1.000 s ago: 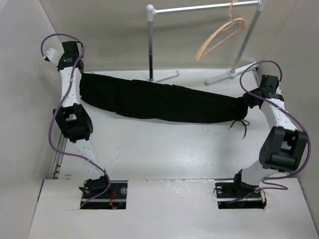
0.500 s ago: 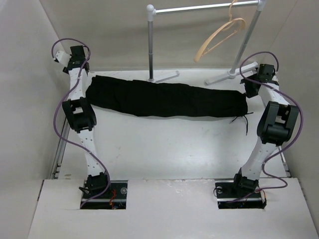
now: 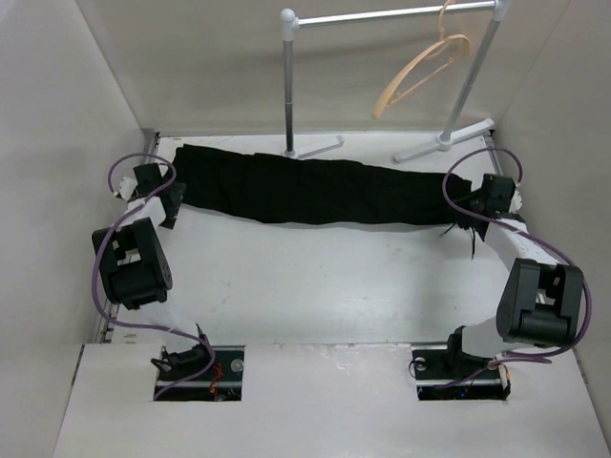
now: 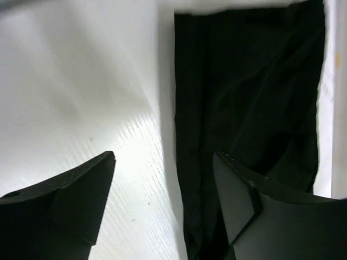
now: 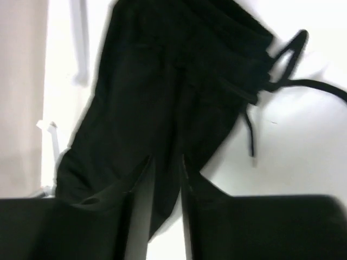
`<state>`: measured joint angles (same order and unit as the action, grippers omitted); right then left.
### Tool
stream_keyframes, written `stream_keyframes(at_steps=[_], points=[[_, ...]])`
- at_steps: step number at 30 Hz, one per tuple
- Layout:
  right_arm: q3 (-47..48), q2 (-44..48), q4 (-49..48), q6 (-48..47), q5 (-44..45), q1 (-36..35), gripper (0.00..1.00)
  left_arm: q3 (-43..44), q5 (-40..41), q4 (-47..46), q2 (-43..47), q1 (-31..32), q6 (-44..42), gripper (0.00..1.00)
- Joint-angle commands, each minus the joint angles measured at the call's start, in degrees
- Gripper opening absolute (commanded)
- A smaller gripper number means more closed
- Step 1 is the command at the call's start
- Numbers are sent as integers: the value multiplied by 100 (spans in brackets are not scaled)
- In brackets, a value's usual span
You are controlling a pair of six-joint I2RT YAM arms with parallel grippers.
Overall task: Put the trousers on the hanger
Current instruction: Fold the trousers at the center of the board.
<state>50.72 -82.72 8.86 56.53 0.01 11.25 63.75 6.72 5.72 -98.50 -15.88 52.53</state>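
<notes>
The black trousers (image 3: 325,191) lie flat and stretched across the far part of the table, with the waist and its drawstring (image 3: 470,239) at the right. My left gripper (image 3: 158,191) sits at their left end. In the left wrist view this gripper (image 4: 162,157) stands wide open over the white table, and the trousers (image 4: 244,97) run past its right finger. My right gripper (image 3: 479,205) is at the waist end. In the right wrist view it (image 5: 165,160) is open by a narrow gap above the trousers (image 5: 162,81). The tan wooden hanger (image 3: 420,72) hangs on the rail.
A white metal rail stand (image 3: 382,15) rises at the back, its feet (image 3: 320,146) on the table just behind the trousers. Beige walls close in on the left, right and back. The drawstring (image 5: 287,54) trails loose on the table by the waist.
Both grippers were shut on the ends of the trousers, held stretched between them. They have let go, the cloth now lies on the table, and both arms have drawn back and lower.
</notes>
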Motion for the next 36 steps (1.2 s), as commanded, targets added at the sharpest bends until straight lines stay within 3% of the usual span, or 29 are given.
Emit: stream_keyframes(at_steps=[1, 3, 5, 13, 16, 21, 23, 28, 36], points=[[-290, 89, -561, -2, -177, 14, 42, -135, -988, -1283, -440, -86, 292, 73], [-492, 212, -596, -19, -177, 23, 59, -3, -1032, -1310, -748, -95, 371, 73], [-624, 239, -675, -72, -238, 119, 68, 129, -936, -1336, -1056, -95, 442, 72], [-327, -709, -947, -28, -221, 383, 75, 718, -839, -1450, -1857, -95, 635, 70], [-19, -1254, -983, 103, -168, 392, 64, 832, -752, -1424, -1980, -95, 635, 57], [219, -1624, -1071, 341, -98, 436, 19, 1008, -637, -1433, -2138, -139, 618, 17], [228, -1573, -975, 350, 24, 462, 10, 1035, -480, -1380, -2077, -209, 618, 6], [-237, -783, -623, 209, 420, 497, 6, 772, -120, -1012, -1437, -464, 398, 0], [-1361, 755, 35, 218, 649, 524, 6, -809, 961, -11, 285, -544, 372, 0]])
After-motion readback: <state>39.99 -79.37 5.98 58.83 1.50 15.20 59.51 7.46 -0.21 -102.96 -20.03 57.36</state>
